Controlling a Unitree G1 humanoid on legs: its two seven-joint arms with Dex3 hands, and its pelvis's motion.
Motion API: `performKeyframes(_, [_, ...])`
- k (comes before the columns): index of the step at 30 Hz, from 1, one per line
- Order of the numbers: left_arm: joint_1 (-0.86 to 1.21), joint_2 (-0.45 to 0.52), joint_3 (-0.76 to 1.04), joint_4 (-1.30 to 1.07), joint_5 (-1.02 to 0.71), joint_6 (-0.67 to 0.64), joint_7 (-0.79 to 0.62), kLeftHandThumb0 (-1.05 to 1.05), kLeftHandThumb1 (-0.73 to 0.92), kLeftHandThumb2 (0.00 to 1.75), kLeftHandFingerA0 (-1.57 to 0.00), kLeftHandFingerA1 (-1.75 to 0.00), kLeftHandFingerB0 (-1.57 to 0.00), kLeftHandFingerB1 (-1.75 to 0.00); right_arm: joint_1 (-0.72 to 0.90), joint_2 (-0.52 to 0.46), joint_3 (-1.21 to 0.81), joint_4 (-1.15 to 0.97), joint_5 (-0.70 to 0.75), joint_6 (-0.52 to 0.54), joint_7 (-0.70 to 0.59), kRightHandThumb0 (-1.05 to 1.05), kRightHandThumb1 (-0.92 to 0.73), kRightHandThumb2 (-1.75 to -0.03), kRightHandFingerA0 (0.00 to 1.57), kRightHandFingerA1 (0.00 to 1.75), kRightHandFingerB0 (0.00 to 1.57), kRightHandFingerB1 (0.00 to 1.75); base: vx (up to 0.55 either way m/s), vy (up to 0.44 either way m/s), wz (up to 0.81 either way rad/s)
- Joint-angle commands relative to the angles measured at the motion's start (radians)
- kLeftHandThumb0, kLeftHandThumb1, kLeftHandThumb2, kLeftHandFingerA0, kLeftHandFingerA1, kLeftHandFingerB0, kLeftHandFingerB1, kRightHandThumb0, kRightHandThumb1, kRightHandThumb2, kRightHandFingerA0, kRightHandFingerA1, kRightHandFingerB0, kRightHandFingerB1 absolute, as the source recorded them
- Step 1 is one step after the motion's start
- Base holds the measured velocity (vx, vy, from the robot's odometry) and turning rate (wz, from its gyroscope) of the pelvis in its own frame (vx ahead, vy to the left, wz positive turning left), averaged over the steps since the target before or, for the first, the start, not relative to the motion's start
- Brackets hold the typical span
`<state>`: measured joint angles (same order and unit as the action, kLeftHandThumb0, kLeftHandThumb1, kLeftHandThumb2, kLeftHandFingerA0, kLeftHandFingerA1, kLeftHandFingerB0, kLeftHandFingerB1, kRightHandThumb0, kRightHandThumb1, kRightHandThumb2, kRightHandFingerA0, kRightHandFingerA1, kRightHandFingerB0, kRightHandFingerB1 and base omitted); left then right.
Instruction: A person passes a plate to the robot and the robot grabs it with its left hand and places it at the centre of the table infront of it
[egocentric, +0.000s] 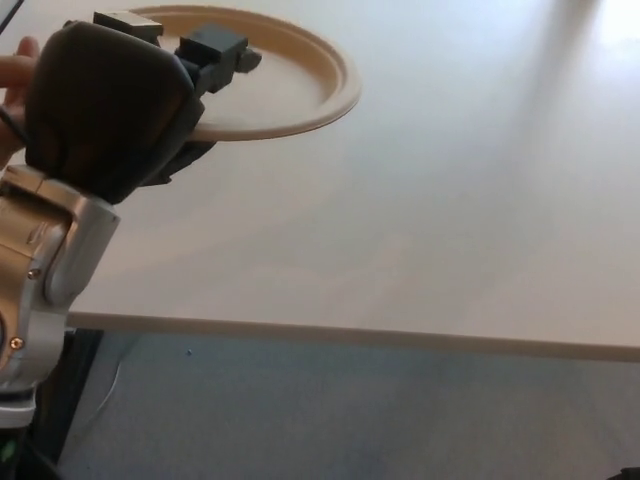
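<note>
A beige round plate (290, 80) hangs tilted above the far left of the pale table (450, 200). My left hand (115, 105) is on its near-left rim. The two fingers (215, 50) are bent down over the top of the plate and the thumb lies under the rim, so the hand is shut on the plate. A person's fingers (14, 72) show at the picture's left edge, beside my hand, and whether they still touch the plate is hidden. Only a dark tip of my right hand shows, at the bottom right corner.
The table's front edge (400, 338) runs across the lower part of the view, with grey floor (350, 420) below it. My silver left forearm (45, 270) reaches over the table's near left corner.
</note>
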<state>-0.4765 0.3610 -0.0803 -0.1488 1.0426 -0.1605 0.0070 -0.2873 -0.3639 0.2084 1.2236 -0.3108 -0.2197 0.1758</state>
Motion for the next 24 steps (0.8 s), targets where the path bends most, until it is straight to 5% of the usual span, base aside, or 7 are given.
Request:
performKeyframes(1, [0.012, 0.017, -0.012, 0.02, 0.012, 0.023, 0.087, -0.2, 0.63, 0.59, -0.87, -1.46, -0.76, -0.81, 0.001, -0.026, -0.003, -0.002, -0.001, -0.003, 0.012, -0.71, -0.8, -0.64, 0.33, 0.57, 0.35, 0.46, 0.0, 0.0, 0.0])
performKeyframes(8, [0.009, 0.024, -0.014, 0.025, -0.008, 0.006, 0.131, -0.24, 0.66, 0.59, -0.96, -1.25, -0.78, -0.71, -0.007, -0.024, 0.001, -0.004, -0.006, 0.006, 0.011, -0.71, -0.8, -0.64, 0.33, 0.57, 0.36, 0.47, 0.0, 0.0, 0.0])
performKeyframes(9, [0.01, 0.025, -0.015, 0.023, -0.008, 0.005, 0.137, -0.27, 0.66, 0.59, -1.0, -1.15, -0.8, -0.66, -0.008, -0.024, 0.002, -0.001, -0.008, 0.005, 0.011, -0.75, -0.64, -1.07, 0.33, 0.63, 0.32, 0.57, 0.0, 0.0, 0.0])
performKeyframes(11, [0.013, 0.023, -0.018, 0.018, -0.005, 0.012, 0.145, -0.28, 0.66, 0.6, -1.04, -1.06, -0.79, -0.66, -0.011, -0.024, 0.006, 0.002, -0.011, 0.006, 0.013, -0.74, -0.64, -1.07, 0.33, 0.63, 0.31, 0.57, 0.0, 0.0, 0.0])
performKeyframes(14, [0.017, 0.019, -0.022, 0.014, -0.003, 0.019, 0.153, -0.32, 0.65, 0.6, -1.04, -1.01, -0.82, -0.6, -0.01, -0.029, 0.015, -0.001, -0.019, 0.004, 0.011, -0.73, -0.82, -0.64, 0.36, 0.58, 0.37, 0.47, 0.0, 0.0, 0.0])
performKeyframes(16, [0.012, 0.017, -0.026, 0.025, -0.001, 0.012, 0.181, -0.3, 0.64, 0.59, -1.02, -1.11, -0.85, -0.59, -0.011, -0.029, 0.018, 0.0, -0.021, 0.004, 0.01, -0.74, -0.65, -1.08, 0.33, 0.62, 0.3, 0.56, 0.0, 0.0, 0.0])
performKeyframes(24, [-0.026, 0.01, -0.079, 0.107, 0.026, 0.014, 0.242, -0.23, 0.62, 0.59, -0.94, -1.32, -0.74, -0.92, -0.015, -0.031, 0.026, 0.001, -0.023, -0.001, 0.005, -0.72, -0.83, -0.64, 0.38, 0.58, 0.37, 0.48, 0.0, 0.0, 0.0])
